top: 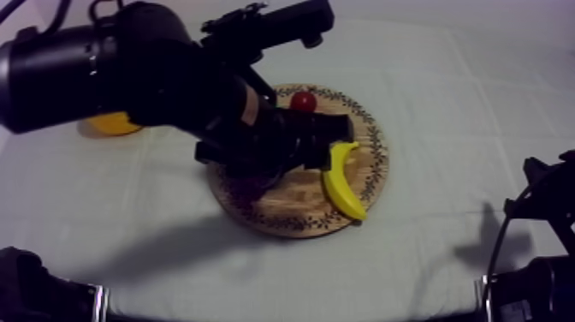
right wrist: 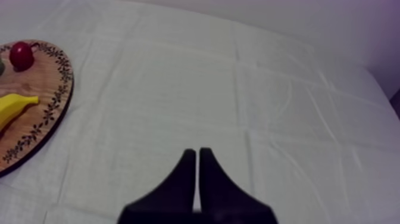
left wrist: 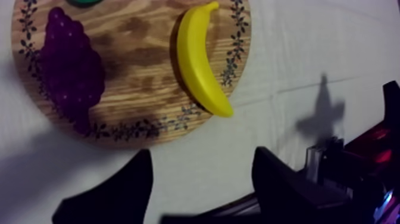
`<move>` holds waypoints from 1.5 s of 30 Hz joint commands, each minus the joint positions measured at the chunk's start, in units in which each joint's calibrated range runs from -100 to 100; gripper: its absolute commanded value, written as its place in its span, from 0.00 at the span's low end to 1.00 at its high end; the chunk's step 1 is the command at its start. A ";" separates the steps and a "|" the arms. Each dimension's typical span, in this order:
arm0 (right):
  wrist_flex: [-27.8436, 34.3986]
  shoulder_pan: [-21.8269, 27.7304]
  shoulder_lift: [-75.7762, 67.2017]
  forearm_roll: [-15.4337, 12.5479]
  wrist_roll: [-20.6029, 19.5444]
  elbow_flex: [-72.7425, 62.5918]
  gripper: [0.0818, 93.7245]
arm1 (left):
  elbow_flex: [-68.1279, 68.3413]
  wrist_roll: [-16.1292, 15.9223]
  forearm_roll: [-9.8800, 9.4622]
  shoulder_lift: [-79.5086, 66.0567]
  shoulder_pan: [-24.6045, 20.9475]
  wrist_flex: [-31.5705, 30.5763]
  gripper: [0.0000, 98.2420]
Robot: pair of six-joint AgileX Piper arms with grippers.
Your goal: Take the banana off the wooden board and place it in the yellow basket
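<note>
The yellow banana lies on the right part of the round wooden board, curving along its patterned rim. My left arm reaches in from the upper left and hangs over the board's middle. My left gripper is open, its fingers spread above the board, short of the banana. The yellow basket sits at the far left, mostly hidden behind the arm. My right gripper is shut on nothing, low over bare cloth to the right of the board.
A bunch of purple grapes lies on the board beside the banana. A small red fruit sits at the board's far rim. My right arm rests at the lower right edge. Open cloth lies right of the board.
</note>
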 commanded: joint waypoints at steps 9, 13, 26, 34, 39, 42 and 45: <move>0.03 -0.01 -0.02 0.01 0.15 0.02 0.00 | -14.88 -3.23 2.95 16.85 -1.78 7.23 0.64; 0.03 -0.01 -0.02 0.01 0.15 0.02 0.00 | -21.85 -4.01 3.11 22.61 -2.01 12.18 0.63; 0.03 -0.01 -0.02 0.01 0.15 0.02 0.00 | -39.20 -4.90 4.00 38.40 -3.63 25.89 0.57; 0.03 -0.01 -0.02 0.01 0.15 0.02 0.00 | -45.91 -5.40 4.66 44.81 -3.27 32.01 0.55; 0.03 -0.01 -0.02 0.01 0.15 0.02 0.00 | -48.90 -6.01 4.70 47.54 -3.24 35.20 0.52; 0.03 -0.01 -0.02 0.01 0.15 0.02 0.00 | -49.19 -6.44 4.81 48.79 -3.25 35.82 0.48; 0.03 -0.01 -0.02 0.01 0.15 0.02 0.00 | -49.88 -6.94 4.47 49.47 -3.06 36.25 0.43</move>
